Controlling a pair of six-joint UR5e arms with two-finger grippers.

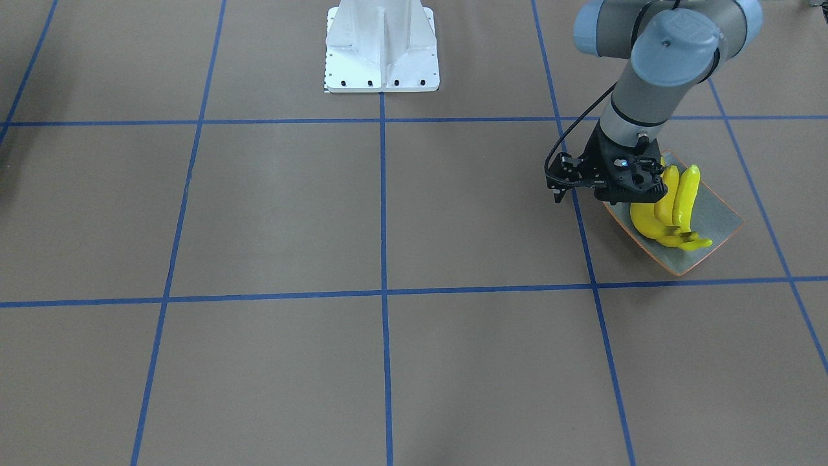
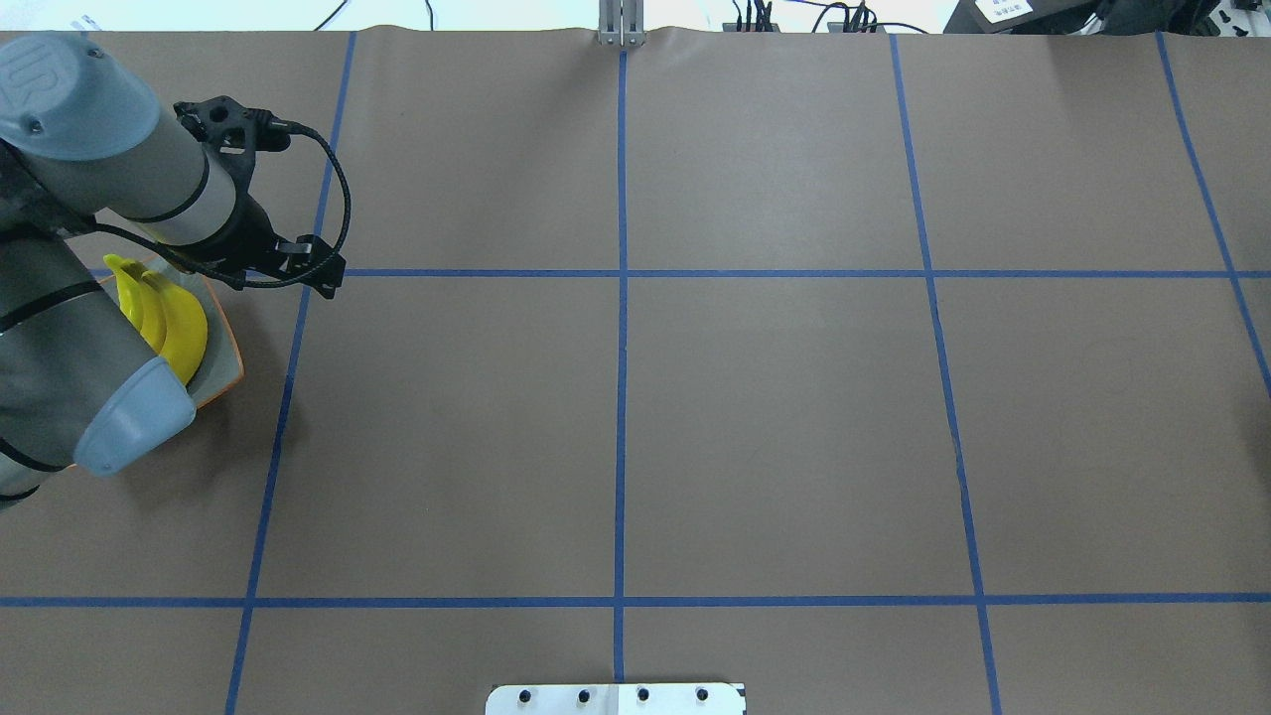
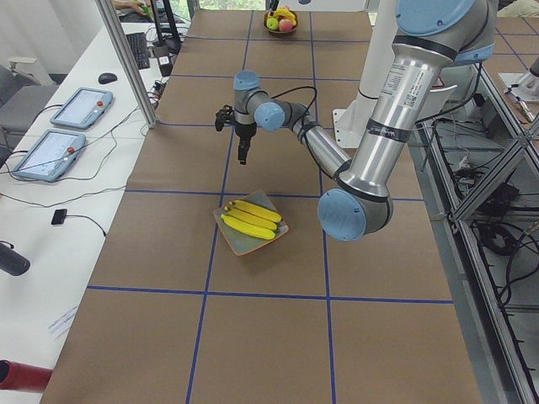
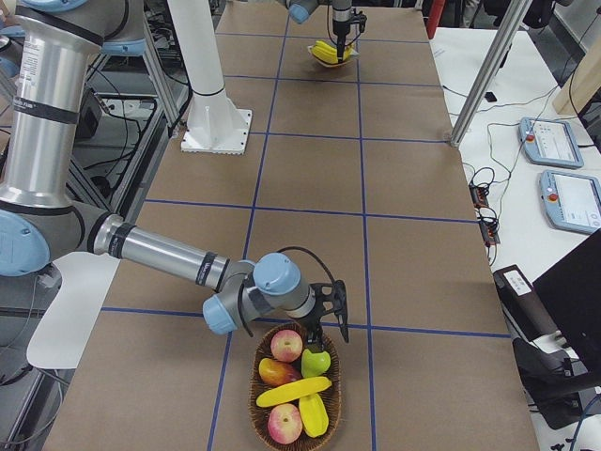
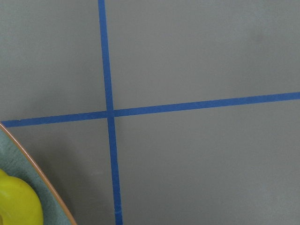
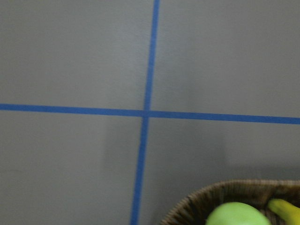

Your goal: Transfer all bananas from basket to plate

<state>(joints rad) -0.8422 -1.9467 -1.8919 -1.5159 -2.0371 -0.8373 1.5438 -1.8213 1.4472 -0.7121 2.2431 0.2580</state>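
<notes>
Fetching the last banana (image 4: 293, 392) from the basket (image 6: 206, 194) seems next; the plate (image 1: 715, 220) holds three. The left gripper (image 3: 242, 158) and the right gripper (image 4: 331, 319) are open.

Bright yellow bananas (image 1: 673, 207) with dark tips, a grey-green plate (image 1: 719, 221) rimmed in orange-brown, a dull brown table (image 1: 278, 207) crossed by a blue tape grid (image 1: 383, 194), and a dark brown woven basket (image 6: 206, 199) holding a lime-green apple (image 6: 236, 214) and red-and-yellow fruit (image 4: 286, 345)
</notes>
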